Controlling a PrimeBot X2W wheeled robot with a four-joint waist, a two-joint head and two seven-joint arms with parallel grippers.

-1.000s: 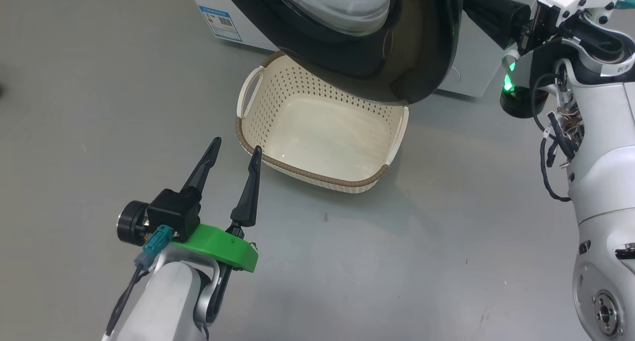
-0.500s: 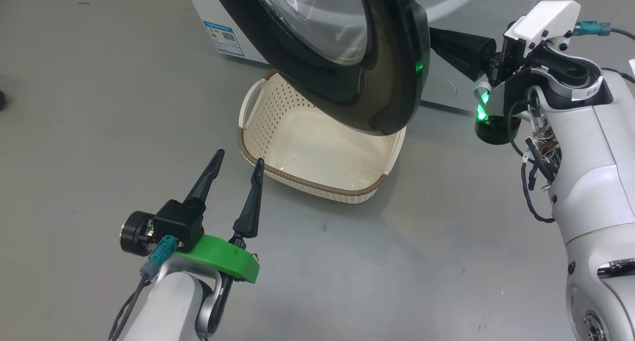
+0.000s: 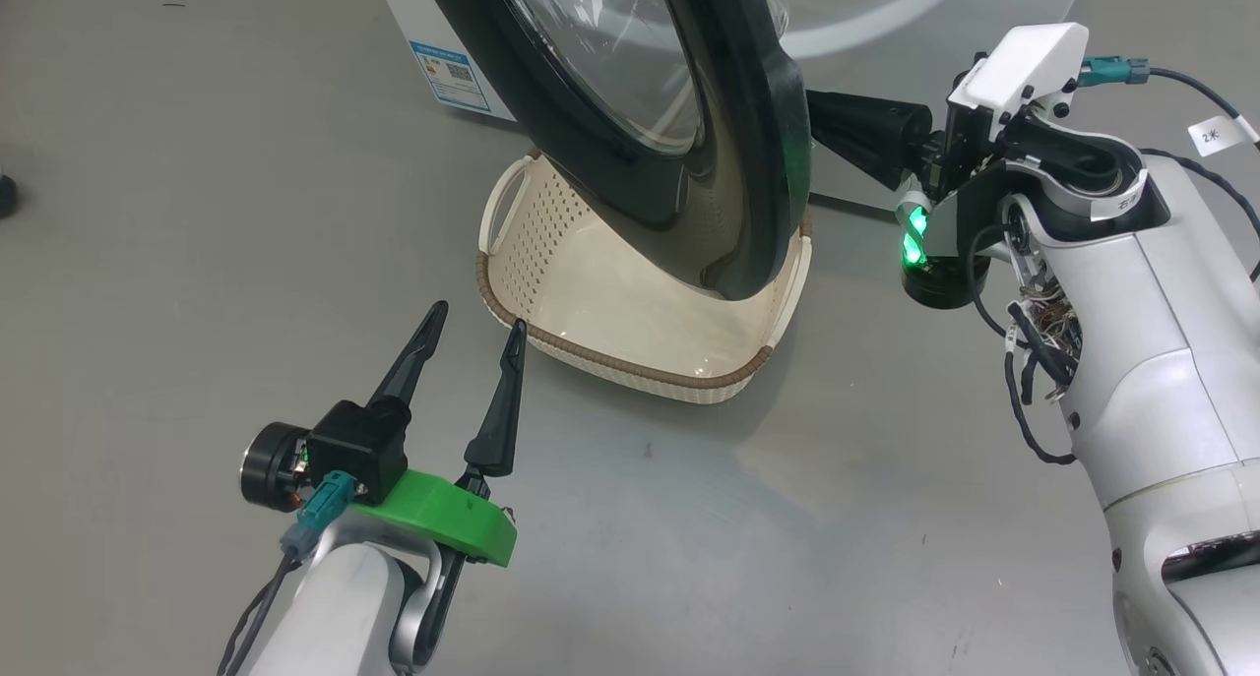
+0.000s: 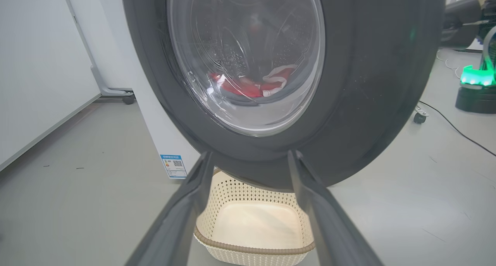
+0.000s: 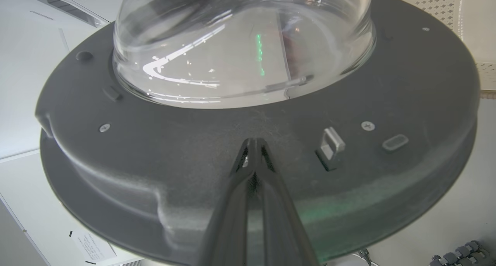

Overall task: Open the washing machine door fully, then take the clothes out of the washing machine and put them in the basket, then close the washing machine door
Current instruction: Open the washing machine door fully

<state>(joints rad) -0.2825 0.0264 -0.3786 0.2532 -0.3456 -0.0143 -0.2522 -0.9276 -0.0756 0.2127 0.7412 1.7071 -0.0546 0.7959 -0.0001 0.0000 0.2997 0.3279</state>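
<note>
The left gripper hangs released above the floor, just left of the basket. Over the basket stands the door, part-open; red clothes lie inside the machine, seen through the glass. The right gripper, clenched on nothing, seems to press the door's inner face beside the latch. Best push steadily along the hinge arc, staying off glass and latch.
</note>
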